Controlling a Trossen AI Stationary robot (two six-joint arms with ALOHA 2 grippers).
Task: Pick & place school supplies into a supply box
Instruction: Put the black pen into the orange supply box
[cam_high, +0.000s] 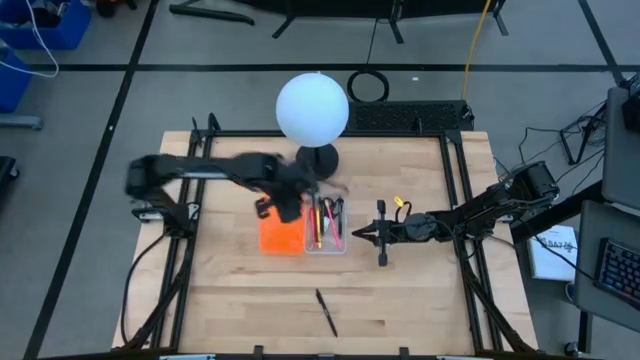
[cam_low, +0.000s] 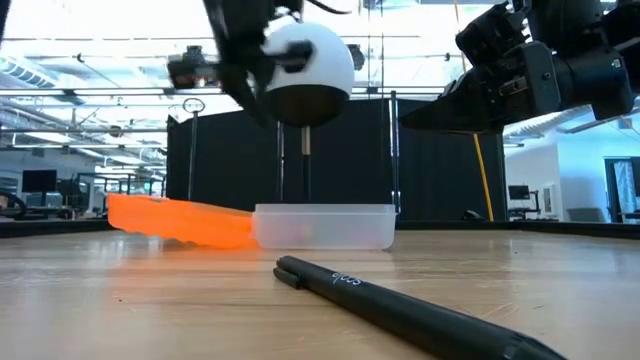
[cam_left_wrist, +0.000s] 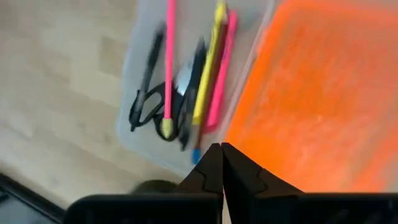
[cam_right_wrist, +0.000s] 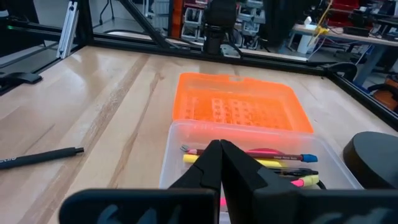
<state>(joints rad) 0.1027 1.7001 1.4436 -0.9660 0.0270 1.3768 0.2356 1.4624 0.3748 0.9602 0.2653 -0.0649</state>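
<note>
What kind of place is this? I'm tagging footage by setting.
Likely a robotics lab or workshop: a framed wooden workbench, desks with monitors behind, and cables across the floor.

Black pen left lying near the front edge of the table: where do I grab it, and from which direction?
Grip the black pen at mid-barrel, coming straight down, fingers closing across its width. It lies flat and alone on the table, slightly diagonal, so turn the wrist to suit. The right gripper looks better placed.

We see two dark, slender jointed arms, the left arm (cam_high: 215, 170) and the right arm (cam_high: 490, 205), both matte black. Each ends in a gripper of black angular fingers (cam_left_wrist: 239, 171) with pointed, wedge-shaped tips.
</note>
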